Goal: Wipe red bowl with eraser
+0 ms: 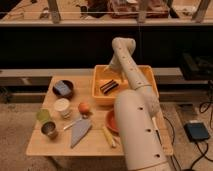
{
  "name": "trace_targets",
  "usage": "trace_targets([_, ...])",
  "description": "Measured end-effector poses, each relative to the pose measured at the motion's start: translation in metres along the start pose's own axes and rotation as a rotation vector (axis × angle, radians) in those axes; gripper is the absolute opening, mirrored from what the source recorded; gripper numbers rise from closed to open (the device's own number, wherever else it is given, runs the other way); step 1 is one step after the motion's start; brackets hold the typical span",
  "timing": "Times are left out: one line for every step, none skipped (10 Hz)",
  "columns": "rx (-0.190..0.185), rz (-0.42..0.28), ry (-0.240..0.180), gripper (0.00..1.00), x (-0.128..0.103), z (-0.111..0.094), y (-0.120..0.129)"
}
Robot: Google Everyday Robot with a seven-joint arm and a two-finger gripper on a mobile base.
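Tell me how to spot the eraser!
Find the wooden table, then the yellow tray at its back. The eraser lies inside, near the gripper. It is black with pale stripes, unlike the blue block in the dark bowl.

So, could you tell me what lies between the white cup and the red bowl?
An orange fruit, in the camera view; the gripper hangs over the tray.

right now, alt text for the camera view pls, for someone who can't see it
The robot's white arm reaches over a wooden table, its open gripper above a yellow tray where the striped black eraser lies. The red bowl sits near the table's front, partly hidden by the arm.
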Motion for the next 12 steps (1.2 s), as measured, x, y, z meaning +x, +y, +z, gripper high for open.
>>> trace_targets([-0.001, -0.001, 0.000, 0.80, 0.000, 0.001, 0.000])
trace_targets([-0.002, 0.000, -0.005, 0.80, -0.001, 0.003, 0.000])
trace_targets([-0.005, 0.000, -0.021, 0.80, -0.004, 0.013, 0.001])
trace_targets([-0.007, 0.000, -0.035, 0.80, -0.007, 0.024, 0.001])
trace_targets([-0.009, -0.003, -0.050, 0.80, -0.011, 0.033, 0.001])
trace_targets([-0.007, -0.011, -0.072, 0.80, -0.017, 0.043, -0.001])
trace_targets([-0.005, -0.012, -0.071, 0.80, -0.017, 0.042, -0.002])
trace_targets([-0.006, -0.012, -0.072, 0.80, -0.017, 0.043, -0.001])
trace_targets([-0.005, -0.010, -0.071, 0.80, -0.017, 0.042, -0.001])
trace_targets([-0.006, -0.011, -0.071, 0.80, -0.017, 0.043, 0.000])
trace_targets([-0.009, -0.018, -0.069, 0.80, -0.017, 0.043, -0.001])
trace_targets([-0.020, -0.037, -0.067, 0.80, -0.019, 0.044, -0.001])
